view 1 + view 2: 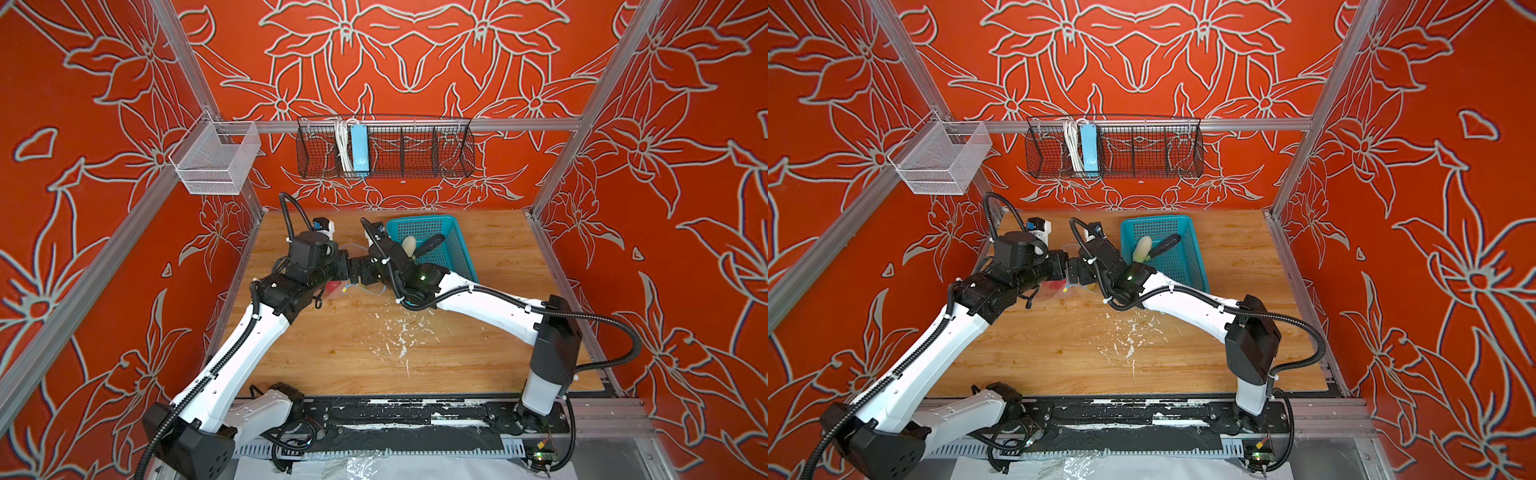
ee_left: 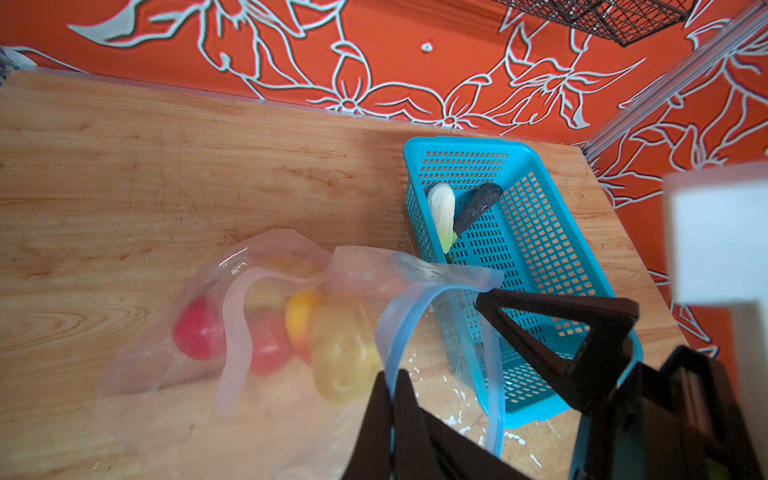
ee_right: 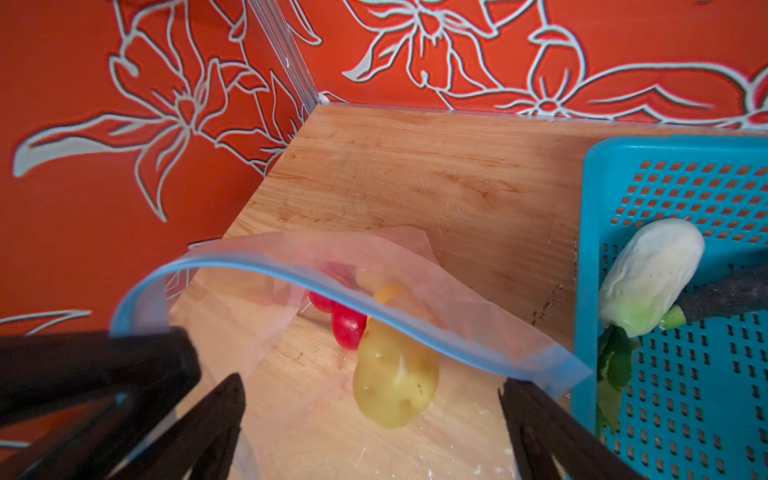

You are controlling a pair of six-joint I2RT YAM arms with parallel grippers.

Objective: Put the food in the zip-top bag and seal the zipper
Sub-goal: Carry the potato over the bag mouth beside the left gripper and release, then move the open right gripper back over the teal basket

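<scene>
I see the L pincer (image 2: pixel 392 376) together, clamped on the zipper (image 2: pixel 392 332) of the zip-top bag (image 2: pixel 266 257), lower middle of the frame. R pincer (image 3: pixel 370 379) stands wide apart at the bag mouth and holds nothing. A potato (image 3: pixel 395 374) and a tomato (image 3: pixel 348 328) lie inside the bag on the bench (image 3: pixel 415 174). The leafy vegetable (image 3: pixel 648 274) and eggplant (image 3: pixel 731 295) are in the basket (image 3: pixel 588 249), at right.

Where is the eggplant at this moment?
In both top views the eggplant lies in the teal basket, at the back of the table right of centre, right beside the leafy vegetable.
</scene>
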